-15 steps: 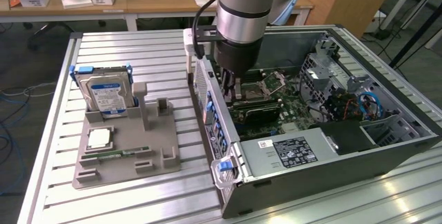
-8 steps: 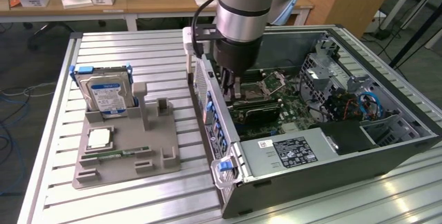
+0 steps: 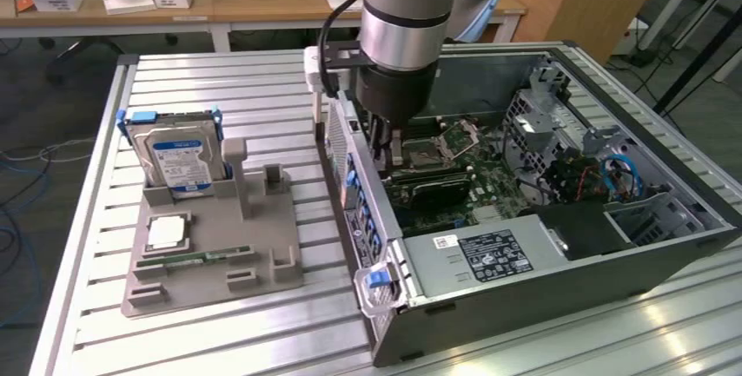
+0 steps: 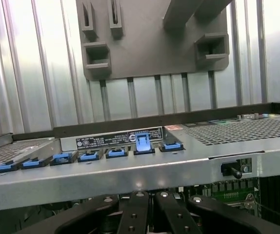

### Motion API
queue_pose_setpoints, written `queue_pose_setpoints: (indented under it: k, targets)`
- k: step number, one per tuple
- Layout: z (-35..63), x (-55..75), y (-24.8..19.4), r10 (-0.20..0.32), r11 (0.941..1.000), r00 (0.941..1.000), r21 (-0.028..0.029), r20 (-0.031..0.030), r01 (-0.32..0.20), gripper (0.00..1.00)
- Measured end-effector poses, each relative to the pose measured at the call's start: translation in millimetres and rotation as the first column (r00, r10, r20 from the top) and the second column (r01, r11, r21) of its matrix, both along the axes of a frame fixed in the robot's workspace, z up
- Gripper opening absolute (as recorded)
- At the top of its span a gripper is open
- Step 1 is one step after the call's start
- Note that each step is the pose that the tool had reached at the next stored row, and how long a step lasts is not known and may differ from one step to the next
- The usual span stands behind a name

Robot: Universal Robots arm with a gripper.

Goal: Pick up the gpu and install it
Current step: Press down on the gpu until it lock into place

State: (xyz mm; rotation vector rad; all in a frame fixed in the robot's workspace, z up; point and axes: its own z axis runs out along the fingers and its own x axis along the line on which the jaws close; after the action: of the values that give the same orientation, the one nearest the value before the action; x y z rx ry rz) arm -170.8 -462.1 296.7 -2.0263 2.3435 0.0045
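Ribbed metal table (image 3: 232,333), gpu orientation indiscernible

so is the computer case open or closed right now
Open. The computer case lies on its side with the side panel off, so the motherboard shows and the gripper reaches down inside.

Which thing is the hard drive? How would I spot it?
Find the grey holder tray on the slatted metal table, at the exterior view's left of the open computer case. The hard drive stands upright at the tray's far end. It is the silver box with blue rails and a white label; nothing else on the tray stands so tall.
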Motion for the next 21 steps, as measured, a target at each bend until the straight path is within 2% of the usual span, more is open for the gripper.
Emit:
queue_pose_setpoints:
  k: [1, 4, 5, 6, 8, 9, 14, 18, 21]
  targets:
    - [-2.1, 0.2, 0.1, 0.0, 1.0, 1.0, 0.0023, 0.0033, 0.0, 0.11]
    - [-2.2, 0.6, 0.0, 0.0, 1.0, 1.0, 0.0022, 0.0027, 0.0, 0.11]
    - [-1.8, 1.5, 0.9, -0.001, 1.0, 1.0, 0.0016, 0.002, 0.001, 0.11]
    - [-3.4, 3.3, 2.4, -0.001, 1.0, 1.0, 0.0056, 0.005, 0.001, 0.11]
    - [-3.4, 7.6, 4.8, -0.001, 1.0, 1.0, 0.0046, 0.0046, 0.001, 0.11]
    - [-2.7, 10.7, 5.8, -0.001, 1.0, 1.0, 0.0032, 0.0036, 0.001, 0.11]
    - [-2.9, 27.7, 11.1, -0.001, 1.0, 1.0, 0.0037, 0.0039, 0.001, 0.11]
    - [-3.3, 44.4, 11.8, 0.0, 1.0, 1.0, 0.0065, 0.0038, 0.0, 0.11]
    - [-3.8, 49.4, 11.9, 0.003, 1.0, 1.0, 0.0075, 0.0038, -0.003, 0.11]
